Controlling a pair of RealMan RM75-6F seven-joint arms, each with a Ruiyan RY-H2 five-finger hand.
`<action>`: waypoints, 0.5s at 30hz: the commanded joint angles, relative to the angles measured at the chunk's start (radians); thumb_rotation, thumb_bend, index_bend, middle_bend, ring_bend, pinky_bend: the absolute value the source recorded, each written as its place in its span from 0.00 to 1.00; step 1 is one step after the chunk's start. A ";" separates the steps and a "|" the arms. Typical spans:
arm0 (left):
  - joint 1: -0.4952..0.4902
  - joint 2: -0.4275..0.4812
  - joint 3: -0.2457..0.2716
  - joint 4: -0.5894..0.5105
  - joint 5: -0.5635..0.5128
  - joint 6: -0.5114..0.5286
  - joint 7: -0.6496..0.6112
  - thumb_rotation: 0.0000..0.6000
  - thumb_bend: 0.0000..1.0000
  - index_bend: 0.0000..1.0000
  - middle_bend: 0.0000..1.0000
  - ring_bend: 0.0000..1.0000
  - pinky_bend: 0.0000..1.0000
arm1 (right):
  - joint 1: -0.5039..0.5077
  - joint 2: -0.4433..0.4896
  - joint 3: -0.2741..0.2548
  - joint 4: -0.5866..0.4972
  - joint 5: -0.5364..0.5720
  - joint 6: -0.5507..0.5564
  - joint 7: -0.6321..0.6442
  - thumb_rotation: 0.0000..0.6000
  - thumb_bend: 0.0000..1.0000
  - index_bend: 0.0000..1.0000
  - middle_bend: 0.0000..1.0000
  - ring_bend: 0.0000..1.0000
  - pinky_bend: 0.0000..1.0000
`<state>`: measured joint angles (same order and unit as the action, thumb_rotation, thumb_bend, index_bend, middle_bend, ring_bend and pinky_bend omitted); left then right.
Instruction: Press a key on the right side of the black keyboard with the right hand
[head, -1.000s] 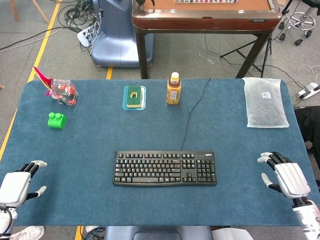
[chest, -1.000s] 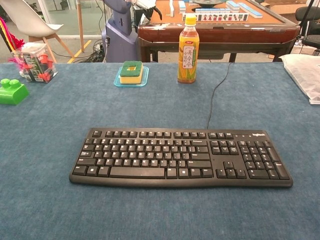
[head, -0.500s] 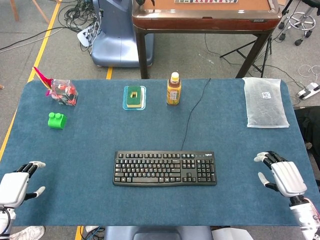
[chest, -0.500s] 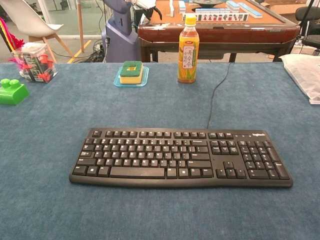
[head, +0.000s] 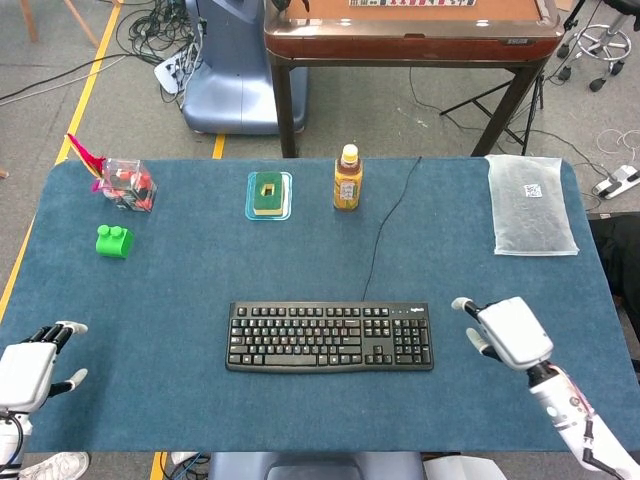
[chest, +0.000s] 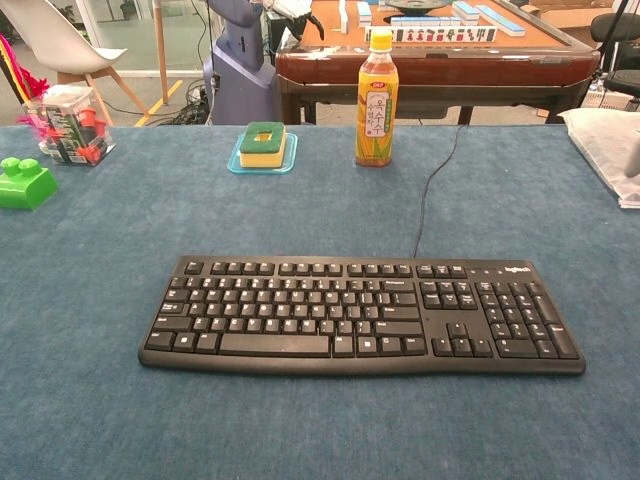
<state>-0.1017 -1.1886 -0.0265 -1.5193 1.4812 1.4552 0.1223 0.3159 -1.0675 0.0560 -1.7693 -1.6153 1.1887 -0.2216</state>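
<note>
The black keyboard (head: 330, 337) lies in the middle of the blue table near the front edge, its number pad at the right end (chest: 512, 318). My right hand (head: 507, 332) hovers just right of the keyboard, apart from it, fingers spread and holding nothing. In the chest view only a sliver of that hand (chest: 634, 155) shows at the right edge. My left hand (head: 30, 366) hovers at the front left corner, fingers apart and empty.
A cable (head: 385, 230) runs from the keyboard to the back edge. An orange drink bottle (head: 347, 178), a green sponge in a dish (head: 268, 194), a clear box of small items (head: 128, 183) and a green block (head: 113, 241) stand behind. A plastic bag (head: 530, 204) lies back right.
My right hand has moved left toward the keyboard's right end and now just shows in the chest view. The left hand has barely shifted.
</note>
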 joint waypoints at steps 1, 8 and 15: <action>-0.002 -0.002 0.001 0.004 -0.005 -0.010 -0.008 1.00 0.12 0.34 0.34 0.34 0.55 | 0.052 -0.038 0.018 -0.019 0.004 -0.055 -0.064 1.00 0.46 0.36 0.92 0.88 1.00; -0.012 -0.010 -0.003 0.020 -0.007 -0.024 -0.022 1.00 0.12 0.35 0.34 0.35 0.55 | 0.130 -0.120 0.039 0.011 0.017 -0.130 -0.142 1.00 0.67 0.36 1.00 0.99 1.00; -0.023 -0.018 -0.002 0.041 -0.009 -0.045 -0.031 1.00 0.12 0.35 0.34 0.35 0.55 | 0.201 -0.187 0.053 0.039 0.060 -0.211 -0.205 1.00 0.74 0.36 1.00 1.00 1.00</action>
<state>-0.1236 -1.2061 -0.0281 -1.4794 1.4726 1.4109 0.0917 0.5048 -1.2410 0.1049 -1.7377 -1.5667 0.9922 -0.4121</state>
